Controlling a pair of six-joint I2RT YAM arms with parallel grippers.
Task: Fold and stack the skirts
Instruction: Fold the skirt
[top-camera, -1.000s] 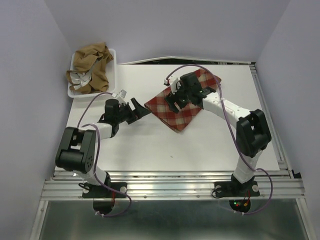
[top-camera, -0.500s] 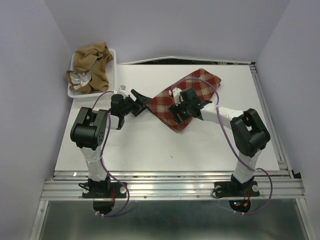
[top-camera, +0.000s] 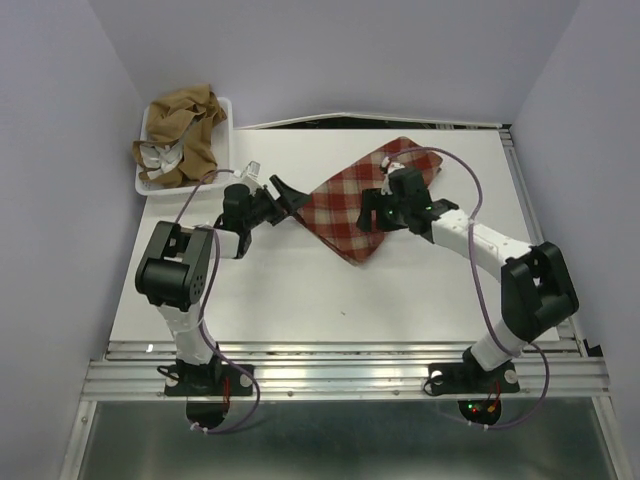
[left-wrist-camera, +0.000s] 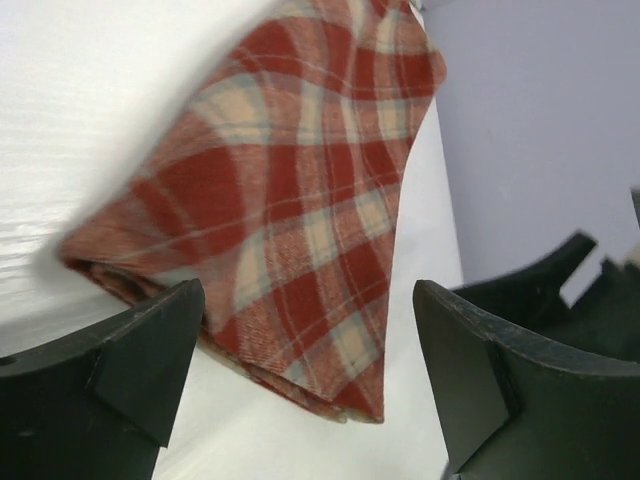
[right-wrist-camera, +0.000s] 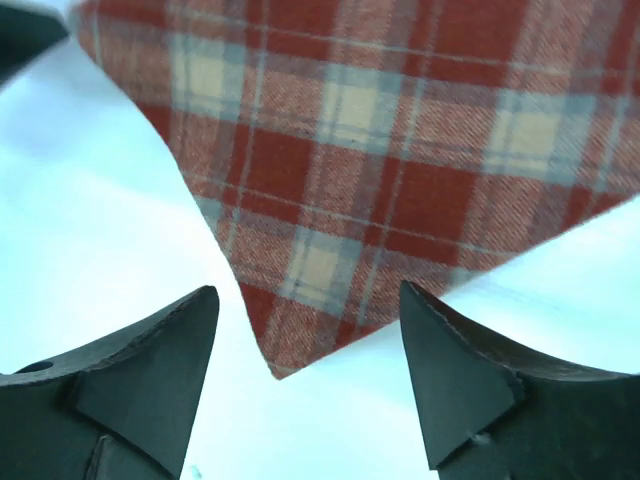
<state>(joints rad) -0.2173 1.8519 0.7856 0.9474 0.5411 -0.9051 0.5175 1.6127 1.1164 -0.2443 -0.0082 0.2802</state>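
Because the plaid skirt (top-camera: 335, 208) is limp, light cloth folded in layers, it will likely sag and slide apart unless pinched through every layer at a folded edge or corner. It lies at the upper centre of the counter (top-camera: 300, 295). The left end effector (left-wrist-camera: 305, 330) gapes wide at its left corner, and the right end effector (right-wrist-camera: 308, 300) hovers wide above it. Bare counter spreads below, while the tan skirts (top-camera: 180, 135) fill the tray (top-camera: 229, 135) at upper left.
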